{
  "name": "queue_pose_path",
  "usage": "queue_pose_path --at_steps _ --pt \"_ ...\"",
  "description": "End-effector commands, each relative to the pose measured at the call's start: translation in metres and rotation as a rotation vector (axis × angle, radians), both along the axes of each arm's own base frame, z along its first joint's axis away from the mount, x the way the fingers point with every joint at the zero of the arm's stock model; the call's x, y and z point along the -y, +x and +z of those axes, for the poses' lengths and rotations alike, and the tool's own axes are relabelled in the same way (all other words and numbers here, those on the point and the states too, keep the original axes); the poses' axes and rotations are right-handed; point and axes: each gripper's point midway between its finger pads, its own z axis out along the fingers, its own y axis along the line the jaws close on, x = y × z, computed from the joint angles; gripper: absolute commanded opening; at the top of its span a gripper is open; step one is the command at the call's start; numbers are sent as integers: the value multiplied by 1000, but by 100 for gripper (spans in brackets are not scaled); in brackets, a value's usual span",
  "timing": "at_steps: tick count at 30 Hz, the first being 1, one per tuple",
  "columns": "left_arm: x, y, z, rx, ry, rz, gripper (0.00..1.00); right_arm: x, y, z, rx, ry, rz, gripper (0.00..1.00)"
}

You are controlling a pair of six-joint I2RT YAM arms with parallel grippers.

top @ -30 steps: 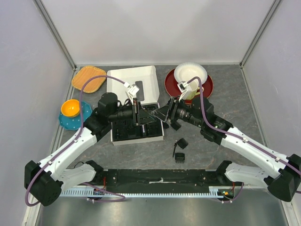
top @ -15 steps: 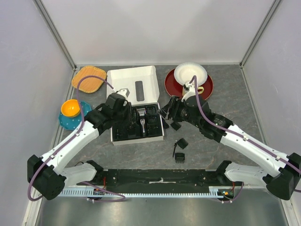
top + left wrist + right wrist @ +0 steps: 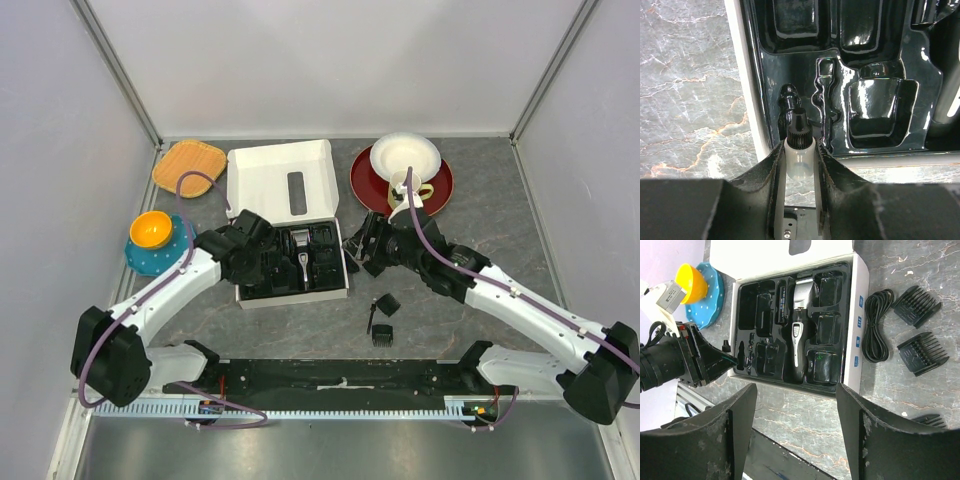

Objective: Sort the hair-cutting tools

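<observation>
The black and silver clipper [image 3: 799, 335] lies in the black moulded tray [image 3: 880, 60] of the white box [image 3: 280, 180], with empty slots beside it. My left gripper [image 3: 800, 145] is shut on a small translucent bottle [image 3: 800, 162] with a black ribbed cap, low over the tray's left edge. My right gripper [image 3: 796, 387] is open and empty, above the table just right of the box [image 3: 358, 245]. Two loose combs [image 3: 916, 306] and a coiled black cable [image 3: 877, 325] lie right of the box. Another comb [image 3: 381, 335] and a thin black brush [image 3: 370, 320] lie nearer the arm bases.
An orange bowl [image 3: 150, 229] sits on a blue plate [image 3: 160, 258] at the left. A woven orange mat [image 3: 189, 166] lies at the back left. A white bowl [image 3: 405, 155] and a cup rest on a red plate [image 3: 368, 182] at the back right.
Both grippers have left the middle of the tray. The left one has moved to the tray's left side. The right one has drawn back to the right of the box.
</observation>
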Motion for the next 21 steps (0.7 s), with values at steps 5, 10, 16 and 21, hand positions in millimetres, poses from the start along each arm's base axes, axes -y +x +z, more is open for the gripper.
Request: queue_pose_path --at_steps 5,10,16,21 --pt "-9 -1 -10 -39 60 48 24 1 4 -7 -22 -3 -12 72" --pt "-9 -2 -17 -69 74 51 25 3 5 -9 -27 -10 -15 72" --pt "-9 -3 -19 -77 74 62 39 3 7 -12 -36 -18 -17 72" --pt "-11 -3 -16 -63 71 73 61 3 8 -14 -43 -19 -15 71"
